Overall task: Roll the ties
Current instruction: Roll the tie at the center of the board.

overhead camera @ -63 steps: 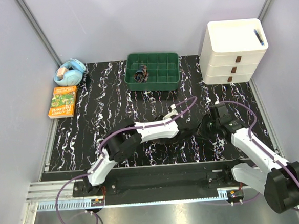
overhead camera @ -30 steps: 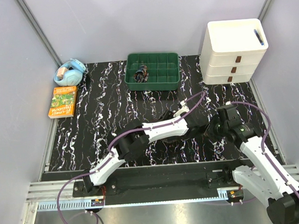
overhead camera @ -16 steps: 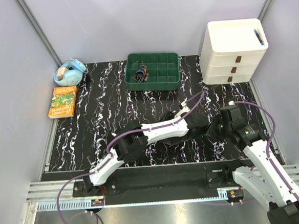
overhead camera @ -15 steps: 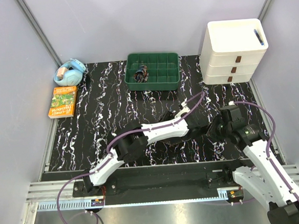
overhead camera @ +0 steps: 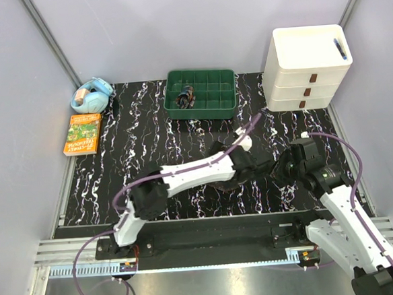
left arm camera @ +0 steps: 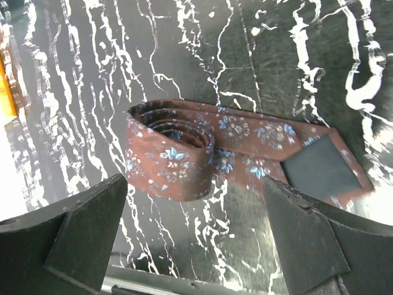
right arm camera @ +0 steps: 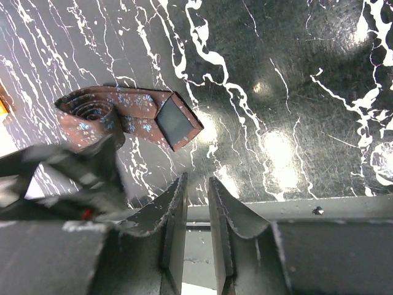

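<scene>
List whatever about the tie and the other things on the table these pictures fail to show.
- Tie: in the top view the left arm covers nearly all of it, so its roll cannot be judged there.
- Left gripper: in the right wrist view it is only a blurred dark shape.
- Green tray: top view, the item in one compartment is too small to identify.
- Book: top view, the cover text is too small to read.

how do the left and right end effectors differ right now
The left end effector is wide open; the right end effector is nearly shut. The left one points at the roll of the brown floral necktie; the right one points at bare black marbled tabletop, the tie off to one side. Both hold nothing.
</scene>
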You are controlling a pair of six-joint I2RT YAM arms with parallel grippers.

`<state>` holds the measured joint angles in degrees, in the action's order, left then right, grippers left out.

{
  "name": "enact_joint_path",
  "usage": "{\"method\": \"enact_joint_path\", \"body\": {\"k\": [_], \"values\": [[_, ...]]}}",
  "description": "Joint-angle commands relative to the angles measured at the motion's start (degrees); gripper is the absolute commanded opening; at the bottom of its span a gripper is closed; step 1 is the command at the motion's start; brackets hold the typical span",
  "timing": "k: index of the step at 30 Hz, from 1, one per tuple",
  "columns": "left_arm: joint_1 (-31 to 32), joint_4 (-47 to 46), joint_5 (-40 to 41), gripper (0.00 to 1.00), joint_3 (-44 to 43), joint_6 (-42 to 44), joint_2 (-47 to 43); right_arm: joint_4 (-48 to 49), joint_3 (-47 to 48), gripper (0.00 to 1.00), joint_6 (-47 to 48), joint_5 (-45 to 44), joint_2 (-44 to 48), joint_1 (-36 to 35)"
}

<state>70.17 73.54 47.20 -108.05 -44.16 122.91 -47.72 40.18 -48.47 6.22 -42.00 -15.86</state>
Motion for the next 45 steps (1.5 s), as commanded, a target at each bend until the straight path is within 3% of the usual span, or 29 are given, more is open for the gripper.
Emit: {"method": "enact_joint_path", "body": {"k": [1, 5, 9, 10, 14, 21, 28, 45], "values": [[-3.9, -9.3, -6.5, 0.98, 7.7, 4.3, -13.3, 2.0, 1.8, 0.28, -0.6, 0.1, 0.5, 0.1], [-12.1, -19.4, -14.7, 0.97, 21.5, 6.9, -26.3, 6.0, -0.5, 0.26, -0.8, 4.7, -0.7, 0.1], [-24.0, -38.7, -28.8, 0.97, 42.1, 12.9, -41.3, 9.1, -2.5, 0.24, -0.8, 7.3, -2.6, 0.1], [-25.5, -41.5, -34.2, 0.97, 44.8, 13.6, -43.0, 9.6, -2.9, 0.24, -0.9, 8.0, -2.8, 0.2], [-28.6, -50.8, -40.6, 0.98, 54.0, 16.6, -46.4, 11.7, -3.7, 0.23, -1.2, 9.1, -3.5, 0.1], [-30.2, -62.0, -49.1, 0.97, 58.5, 17.4, -45.2, 12.0, -4.4, 0.23, -0.8, 9.5, -3.8, 0.1], [-34.7, -66.4, -56.5, 0.85, 61.7, 16.4, -43.5, 12.0, -4.4, 0.23, -0.4, 9.6, -3.8, 0.1], [-36.5, -70.3, -59.7, 0.77, 67.2, 16.6, -41.1, 14.1, -5.4, 0.23, 0.0, 10.0, -5.6, 0.1]]}}
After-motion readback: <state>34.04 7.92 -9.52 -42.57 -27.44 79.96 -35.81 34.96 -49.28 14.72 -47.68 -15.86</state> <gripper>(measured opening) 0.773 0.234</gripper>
